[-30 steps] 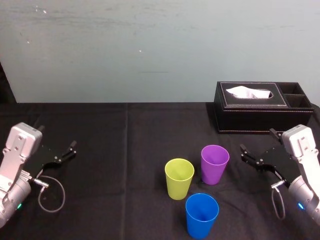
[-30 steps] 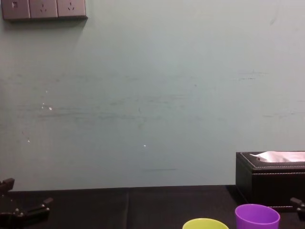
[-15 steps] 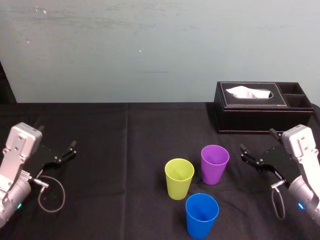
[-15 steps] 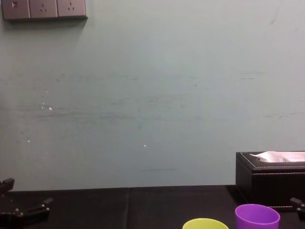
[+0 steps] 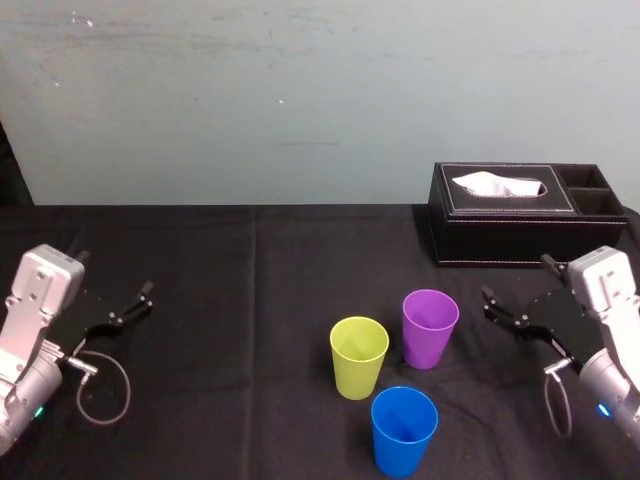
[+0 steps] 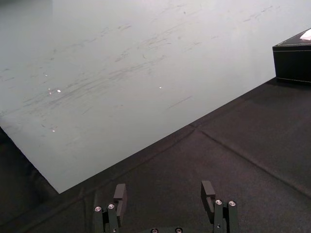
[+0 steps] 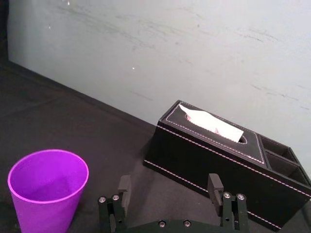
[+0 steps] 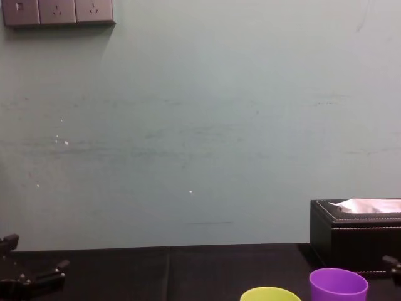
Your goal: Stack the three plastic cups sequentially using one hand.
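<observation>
Edging slightly away from the cups, my right gripper (image 7: 169, 184) hovers with jaws open beside the purple cup (image 5: 430, 328). The yellow-green cup (image 5: 359, 356) and blue cup (image 5: 404, 430) stand upright nearby, unstacked, on the black worktop (image 5: 250, 300). My left gripper (image 6: 164, 189) sits parked, jaws open.

Pale blue-green wall (image 8: 200, 125), scuffed and scratched, with a grey triple socket panel (image 8: 57, 11) high up on the left side. Tabletop (image 5: 200, 260) covered in black cloth with a crease running front to back. Black stitched tissue box (image 5: 520, 235) at the right rear near the wall, white tissue (image 5: 497, 185) sticking out, even flat light.
</observation>
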